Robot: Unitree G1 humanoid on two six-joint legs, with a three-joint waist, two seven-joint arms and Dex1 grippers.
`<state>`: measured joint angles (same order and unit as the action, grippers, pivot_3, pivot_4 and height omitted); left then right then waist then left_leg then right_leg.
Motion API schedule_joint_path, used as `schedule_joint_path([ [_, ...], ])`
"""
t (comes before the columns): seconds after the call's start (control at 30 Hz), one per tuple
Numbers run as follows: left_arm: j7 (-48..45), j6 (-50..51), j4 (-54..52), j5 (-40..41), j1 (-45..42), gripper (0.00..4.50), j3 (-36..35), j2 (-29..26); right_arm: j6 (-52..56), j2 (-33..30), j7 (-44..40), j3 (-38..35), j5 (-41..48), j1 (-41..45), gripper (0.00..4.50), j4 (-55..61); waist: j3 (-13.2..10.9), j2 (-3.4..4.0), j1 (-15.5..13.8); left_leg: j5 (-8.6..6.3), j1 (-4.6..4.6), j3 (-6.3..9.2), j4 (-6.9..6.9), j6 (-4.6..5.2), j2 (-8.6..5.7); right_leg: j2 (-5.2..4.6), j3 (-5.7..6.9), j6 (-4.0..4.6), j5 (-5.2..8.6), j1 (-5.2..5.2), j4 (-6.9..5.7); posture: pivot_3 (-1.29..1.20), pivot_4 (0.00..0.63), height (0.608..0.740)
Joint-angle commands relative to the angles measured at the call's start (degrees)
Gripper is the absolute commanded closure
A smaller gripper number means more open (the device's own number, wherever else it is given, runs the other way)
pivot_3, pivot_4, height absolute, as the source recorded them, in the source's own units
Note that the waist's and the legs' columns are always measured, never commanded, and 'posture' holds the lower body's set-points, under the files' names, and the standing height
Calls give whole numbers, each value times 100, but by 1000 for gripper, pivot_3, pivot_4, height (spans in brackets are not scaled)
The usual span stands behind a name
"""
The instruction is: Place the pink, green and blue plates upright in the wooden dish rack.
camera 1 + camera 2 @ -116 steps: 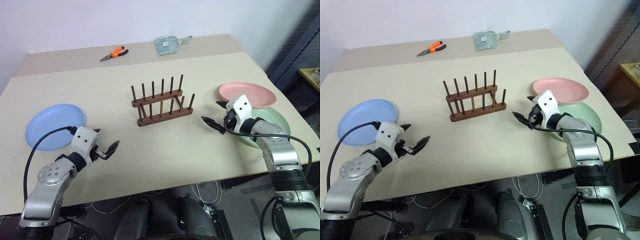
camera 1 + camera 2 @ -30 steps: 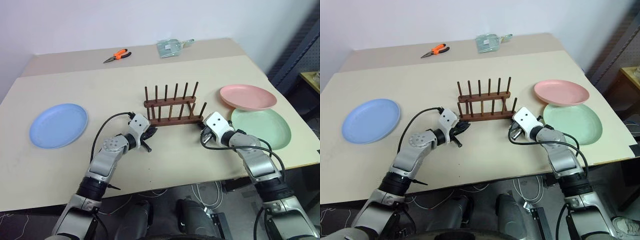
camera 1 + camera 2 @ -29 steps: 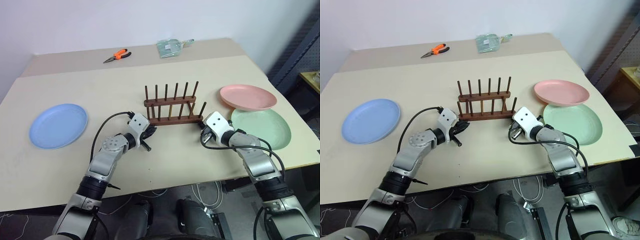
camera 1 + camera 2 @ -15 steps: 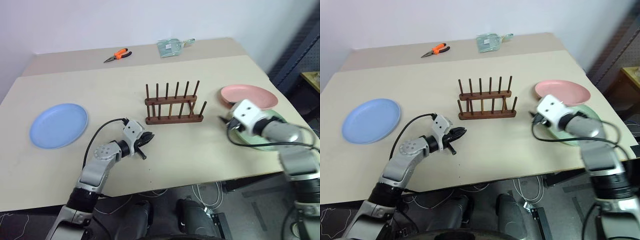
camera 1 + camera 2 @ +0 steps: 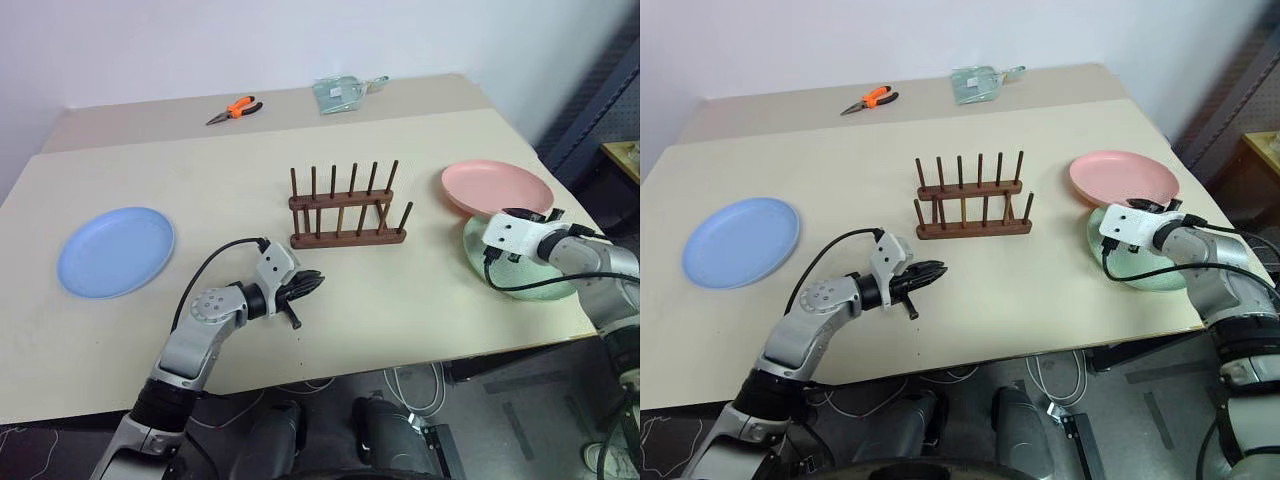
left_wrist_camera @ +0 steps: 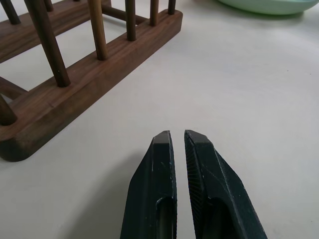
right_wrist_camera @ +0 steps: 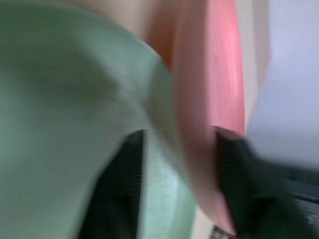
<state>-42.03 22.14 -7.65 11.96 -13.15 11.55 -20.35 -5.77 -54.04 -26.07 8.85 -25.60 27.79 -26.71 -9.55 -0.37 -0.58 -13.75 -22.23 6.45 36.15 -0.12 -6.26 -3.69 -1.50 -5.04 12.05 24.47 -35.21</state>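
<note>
the wooden dish rack (image 5: 348,212) stands with no plate in it at the centre of the table (image 5: 200,170), its pegs upright. the blue plate (image 5: 116,251) lies flat at the left of the frame, well apart from the rack. the pink plate (image 5: 497,190) sits at the right, its near edge overlapping the green plate (image 5: 530,285) just below it. the left pincer (image 5: 308,284) hovers low over the table, below and left of the rack, its two black fingers (image 6: 159,194) pressed nearly together with nothing between them. the right pincer (image 7: 179,184) is over the green plate at the right edge; in the blurred right wrist view its fingers stand apart with the rims of the green and pink plates between them, though a firm grip cannot be told. orange pliers (image 5: 231,108) and a clear teal dustpan lie at the top of the frame.
</note>
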Motion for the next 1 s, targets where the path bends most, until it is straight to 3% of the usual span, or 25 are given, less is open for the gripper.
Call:
schedule_joint_path([
  [0.03,27,5,-353,64,143,4086,-56,-66,-220,-12,186,-63,-66,154,4446,16,-2,0,-1,0,-1,0,0,0,0,0,0,0,0,0,1,0,150,740],
  [0.23,72,-52,-424,28,291,4086,-63,-134,-305,-182,279,-338,-52,54,4446,747,-7,7,-2,0,-3,0,1,0,0,1,-2,0,0,2,0,0,150,740],
  [0.3,125,-76,-402,52,283,4086,-149,-132,-245,-17,120,-654,447,61,4446,1255,-8,8,5,0,-3,0,1,0,0,1,-2,-1,0,3,0,0,150,740],
  [0.37,170,-86,-375,117,273,4086,-271,-129,141,451,-288,-1077,1605,104,4446,2041,-9,5,10,0,-3,0,1,0,0,1,-2,-2,-1,3,0,0,150,740],
  [0.47,140,-121,-366,195,292,4086,-415,-154,1871,1359,-866,-1676,4225,233,4446,3678,-13,1,58,-1,-3,7,0,1,12,8,-3,-2,-2,3,-2,0,150,740],
  [0.53,108,-155,-349,204,297,4086,-437,-185,2857,1620,-1081,-1892,5562,195,4446,4466,-15,2,27,-1,-5,13,1,1,11,7,-4,-2,-2,3,-3,0,150,740],
  [0.63,60,-211,-354,229,304,4086,-460,-206,3780,1757,-1130,-2048,6815,123,4446,5043,-16,-1,-50,-2,-13,20,7,4,6,1,3,-2,-1,2,5,0,150,740],
  [0.77,55,-172,-529,400,351,4086,-537,-149,4174,1717,-1148,-1934,7096,13,4446,5101,-16,-2,-37,-6,-16,17,10,9,1,-7,3,4,1,-1,12,0,150,740],
  [1.0,134,-125,-742,455,509,4086,-503,-181,4099,1766,-1295,-1841,6840,46,4446,4621,-16,0,-3,-6,-15,12,3,9,5,-4,2,1,0,9,7,0,150,740],
])
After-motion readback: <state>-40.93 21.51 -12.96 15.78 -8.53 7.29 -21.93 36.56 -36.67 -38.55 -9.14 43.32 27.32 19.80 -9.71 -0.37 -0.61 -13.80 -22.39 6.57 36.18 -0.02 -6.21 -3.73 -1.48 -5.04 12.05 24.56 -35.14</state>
